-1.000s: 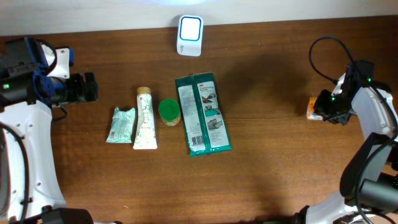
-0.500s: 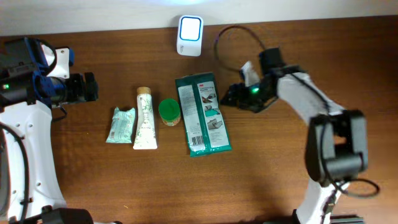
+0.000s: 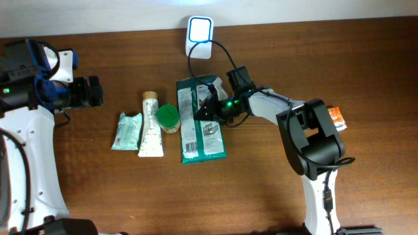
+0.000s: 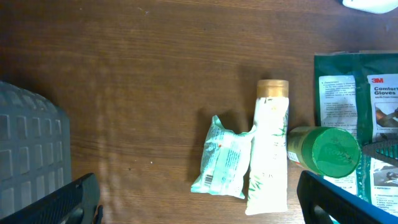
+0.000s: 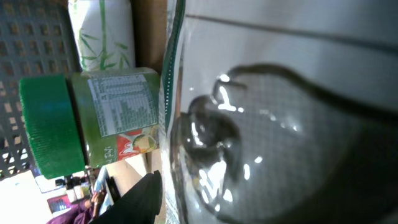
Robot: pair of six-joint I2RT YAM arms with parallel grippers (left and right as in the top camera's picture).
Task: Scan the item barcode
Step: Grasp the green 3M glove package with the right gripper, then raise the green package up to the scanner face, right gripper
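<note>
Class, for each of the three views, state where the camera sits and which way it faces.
Overhead: above the table, facing straight down; left pincer and right pincer show.
Left wrist: behind the left pincer, looking down at the tube; own fingers at bottom corners.
Right wrist: close against the gloves pack; one dark finger shows.
All three share the green-lidded jar.

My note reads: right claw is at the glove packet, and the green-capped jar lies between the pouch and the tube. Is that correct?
Not quite. In the overhead view the green-capped jar lies between the tube and the glove packet, not between the pouch and the tube. The right claw is at the glove packet, as noted.
</note>
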